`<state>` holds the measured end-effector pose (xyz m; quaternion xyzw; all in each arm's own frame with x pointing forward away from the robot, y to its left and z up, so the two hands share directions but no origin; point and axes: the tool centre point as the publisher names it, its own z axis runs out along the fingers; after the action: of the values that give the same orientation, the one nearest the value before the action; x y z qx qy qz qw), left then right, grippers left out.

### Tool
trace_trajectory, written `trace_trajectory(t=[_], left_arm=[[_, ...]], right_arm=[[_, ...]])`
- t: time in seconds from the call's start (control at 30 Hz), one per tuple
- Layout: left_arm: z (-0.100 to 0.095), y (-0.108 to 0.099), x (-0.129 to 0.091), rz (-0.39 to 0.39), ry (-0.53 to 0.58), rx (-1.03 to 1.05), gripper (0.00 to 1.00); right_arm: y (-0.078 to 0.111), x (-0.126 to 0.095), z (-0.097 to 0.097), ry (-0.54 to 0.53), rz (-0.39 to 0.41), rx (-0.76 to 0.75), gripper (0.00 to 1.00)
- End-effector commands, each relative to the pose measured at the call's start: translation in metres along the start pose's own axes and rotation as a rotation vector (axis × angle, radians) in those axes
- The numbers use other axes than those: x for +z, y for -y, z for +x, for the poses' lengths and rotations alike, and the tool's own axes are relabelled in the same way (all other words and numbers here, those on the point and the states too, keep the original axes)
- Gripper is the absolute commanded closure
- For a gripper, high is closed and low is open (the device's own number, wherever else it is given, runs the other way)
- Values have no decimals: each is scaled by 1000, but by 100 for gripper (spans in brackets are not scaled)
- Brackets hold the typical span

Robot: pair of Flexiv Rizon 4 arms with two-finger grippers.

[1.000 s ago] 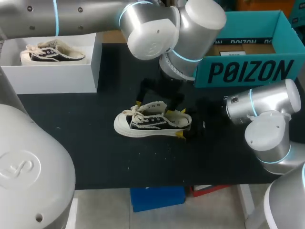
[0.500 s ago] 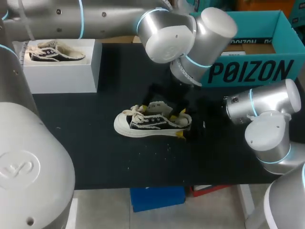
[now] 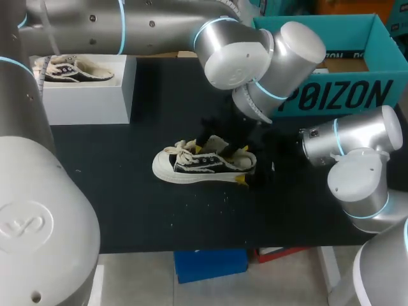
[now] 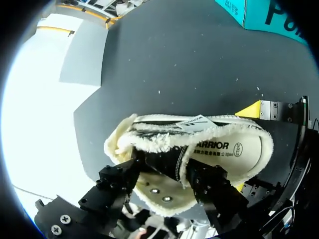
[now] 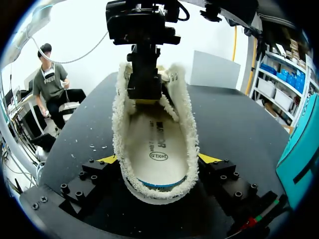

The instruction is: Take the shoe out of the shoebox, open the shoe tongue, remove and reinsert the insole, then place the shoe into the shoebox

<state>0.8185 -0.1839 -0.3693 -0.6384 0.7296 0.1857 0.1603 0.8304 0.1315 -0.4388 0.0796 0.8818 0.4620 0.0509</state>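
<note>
A black and cream shoe (image 3: 203,163) lies on its sole in the middle of the black table (image 3: 127,191), toe toward the left. My right gripper (image 5: 158,160) is shut on its heel, one yellow tip at each side (image 3: 243,166). The cream insole (image 5: 158,147) lies flat inside the shoe. My left gripper (image 4: 162,175) comes down from above over the laces, and its black fingers (image 4: 122,175) press the black tongue (image 4: 167,158) from both sides. From the right wrist it stands upright at the tongue (image 5: 144,74). The teal shoebox (image 3: 338,95) stands open at the back right.
A white box (image 3: 89,95) at the back left carries a second matching shoe (image 3: 71,69). My left arm's big joints (image 3: 255,57) hang over the table's middle back, and my right arm's elbow (image 3: 357,159) stands at the right edge.
My left arm has lowered onto the shoe. Its fingers have closed in on the tongue. The right gripper and shoe stayed put.
</note>
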Motion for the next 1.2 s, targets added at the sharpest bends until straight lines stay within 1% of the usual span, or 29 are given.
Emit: trace_trajectory(t=[0.03, 0.13, 0.2, 0.47, 0.6, 0.93, 1.2], left_arm=[[1, 1, 1, -3, 8, 8, 75], [0, 1, 2, -5, 17, 13, 83], [0, 1, 3, -7, 14, 16, 100], [-6, -2, -1, 9, 15, 8, 100], [-12, -2, -6, 25, 8, -7, 100], [-37, -3, -22, 84, -5, -65, 100], [-61, -10, -21, 105, -14, -122, 100]], right_arm=[[2, 2, -1, 1, 1, 2, 100], [2, 2, -1, 1, 1, 2, 100], [2, 2, -1, 1, 1, 2, 100], [2, 2, -1, 1, 1, 2, 100], [2, 2, -1, 1, 1, 2, 100], [2, 2, -1, 1, 1, 2, 100], [2, 2, -1, 1, 1, 2, 100]])
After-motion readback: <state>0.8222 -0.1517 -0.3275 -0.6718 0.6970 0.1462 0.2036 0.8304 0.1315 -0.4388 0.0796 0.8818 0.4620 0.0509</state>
